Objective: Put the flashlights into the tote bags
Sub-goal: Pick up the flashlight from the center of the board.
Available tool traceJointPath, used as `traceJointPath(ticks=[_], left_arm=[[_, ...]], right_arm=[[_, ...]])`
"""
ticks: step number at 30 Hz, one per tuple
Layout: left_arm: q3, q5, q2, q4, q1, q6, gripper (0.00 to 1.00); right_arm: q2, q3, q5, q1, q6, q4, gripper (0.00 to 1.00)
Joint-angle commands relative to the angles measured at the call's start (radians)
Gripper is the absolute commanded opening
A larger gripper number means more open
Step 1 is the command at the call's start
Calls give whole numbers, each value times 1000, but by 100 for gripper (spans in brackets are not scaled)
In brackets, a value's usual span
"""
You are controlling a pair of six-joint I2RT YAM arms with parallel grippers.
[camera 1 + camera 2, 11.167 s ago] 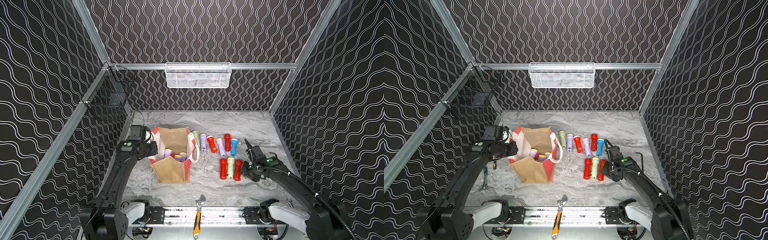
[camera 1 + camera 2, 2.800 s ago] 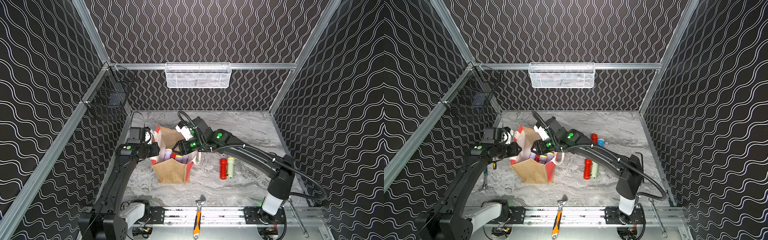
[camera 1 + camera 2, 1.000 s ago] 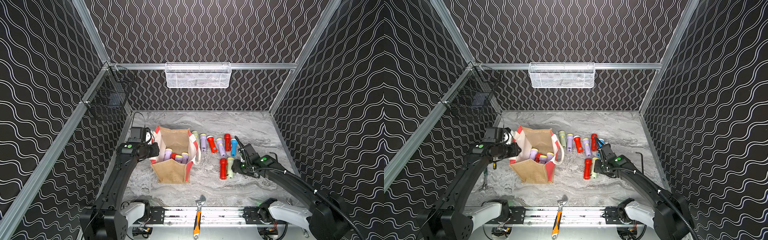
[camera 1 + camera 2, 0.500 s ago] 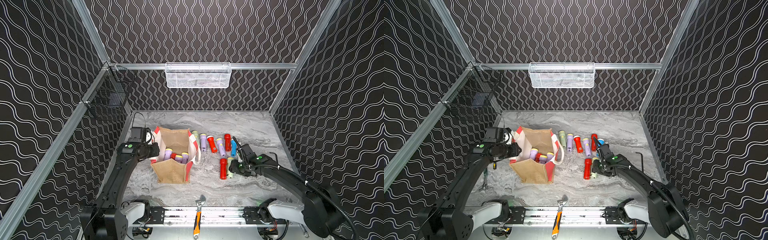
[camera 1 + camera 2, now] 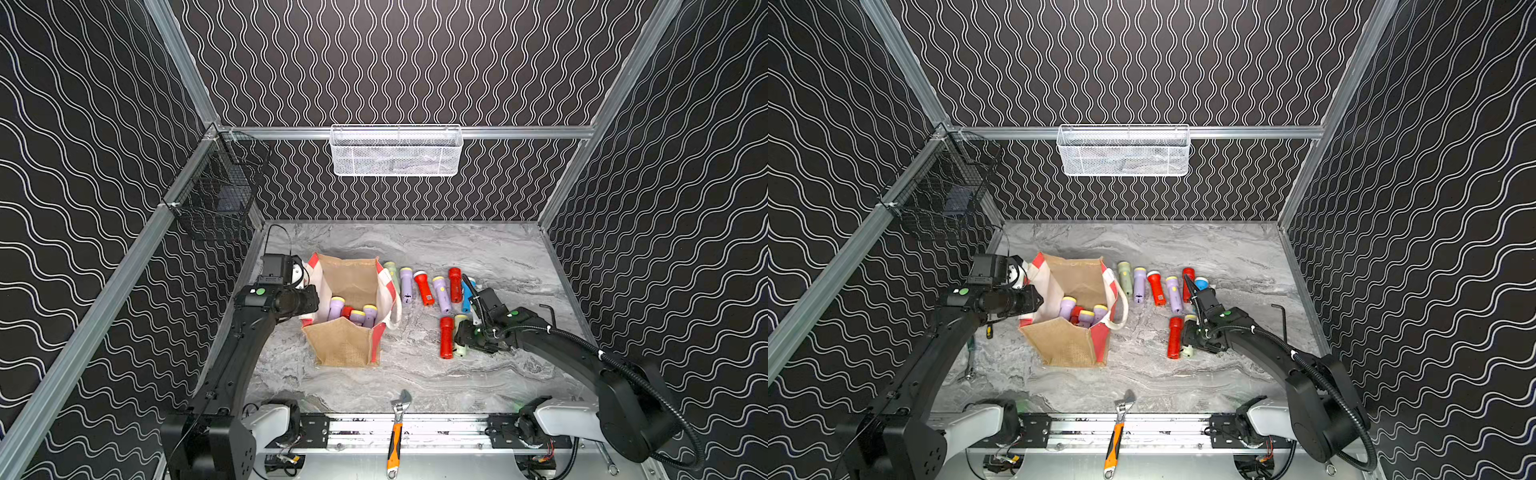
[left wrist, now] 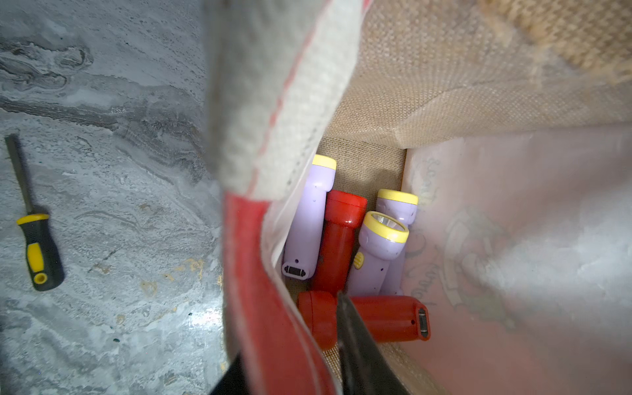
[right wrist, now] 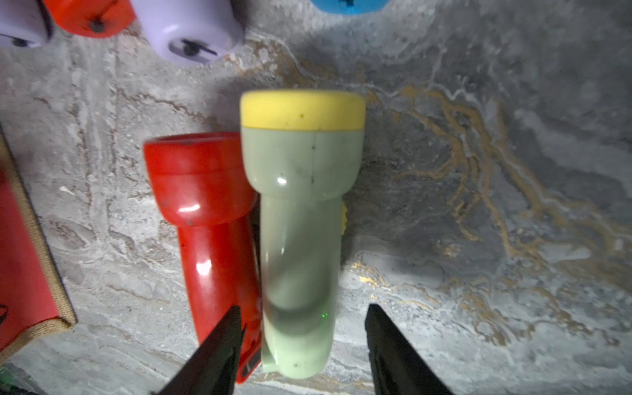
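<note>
- Black walls printed with white wavy lines close the cell on three sides, with aluminium rails at the corners and part-way up.
- Its floor is a grey marbled tabletop [image 5: 415,374]; the right wrist view shows gold veins in it.
- A white mesh basket [image 5: 395,151] hangs on the back rail, and a black wire basket [image 5: 216,187] on the left rail.
- The tote bag [image 5: 345,349] stands upright and open, left of the table's middle. It is tan jute with red-and-white sides.
- The left wrist view shows five flashlights [image 6: 338,239] on the bag's bottom, three lilac with yellow rims and two red.
- The left gripper [image 5: 309,301] sits at the bag's left rim. The striped side panel runs between its fingers [image 6: 355,335], which pinch it.
- Six more flashlights lie in a row just right of the bag: pale green, lilac, red, lilac, red, blue.
- Nearer the front, a red flashlight [image 7: 205,205] and a pale green flashlight [image 7: 301,205] lie side by side, touching.
- The right gripper [image 7: 302,309] is low over this pair with its fingers spread to either side of the pale green handle. One tip is over the red tail; bare table shows beside the other.
- An orange-handled wrench [image 5: 395,432] lies across the front edge.
- A yellow-and-black-handled tool [image 6: 34,239] lies left of the bag.
- A black hex key [image 5: 550,311] lies near the right wall.
</note>
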Motion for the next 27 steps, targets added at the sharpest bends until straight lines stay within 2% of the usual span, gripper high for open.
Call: traceJointPath(ticks=[1,14,27], left_arm=[[2,-5,3,7,1,17,31],[-11,3,-4,9,1,19,32],[-2,8,6,9,1,20,32]], right_arm=[[8,-6,-25,0,26,22,59],[50,-29,-20,0,51,65,57],[116,17,0,0,27,36,55]])
